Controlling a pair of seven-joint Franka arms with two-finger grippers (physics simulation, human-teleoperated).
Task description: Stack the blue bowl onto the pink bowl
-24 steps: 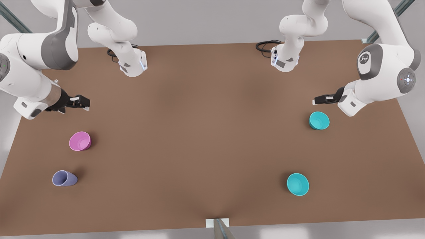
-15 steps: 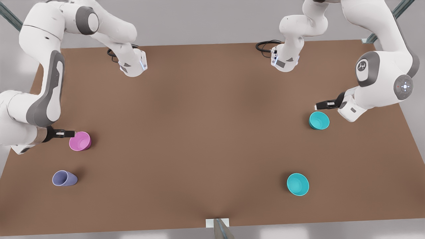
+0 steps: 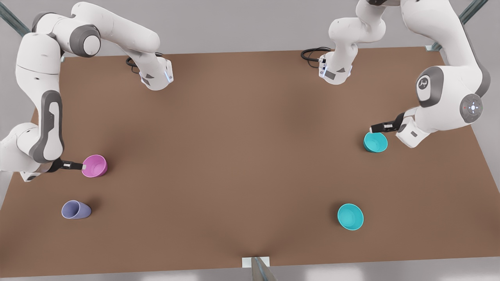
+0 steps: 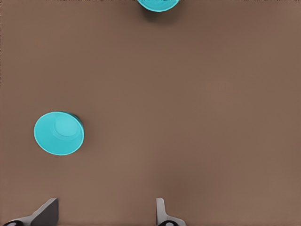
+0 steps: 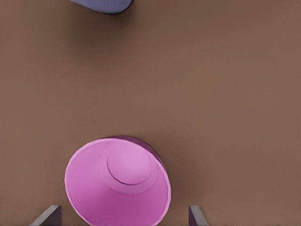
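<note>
Two grippers, both mine, both with jaws apart and nothing held. Item one: right gripper [image 3: 80,166], come down over the last moment from farther back on the worktop [image 3: 234,156] to the pink bowl [image 3: 94,166], which sits upright near the edge at the front view's left; my jaws now straddle its rim, and I cannot tell whether they touch it. Item two: left gripper [image 3: 374,128], lowered a little toward the far rim of the blue bowl [image 3: 375,141], upright near the opposite edge; height above it is hard to judge. Neither bowl has shifted. Reading: only the right gripper's approach looks nearly finished and no grasp is made, so the stack is not begun and the bowls are well apart; I would guess moving the pink bowl comes next. Other stock: brighter cyan bowl [image 3: 350,216] toward the near edge and lavender cup [image 3: 75,210] near the pink bowl, both untouched. Cut off: the cup in the right wrist view, one teal bowl in the left wrist view, and my fingers beyond their tips.
</note>
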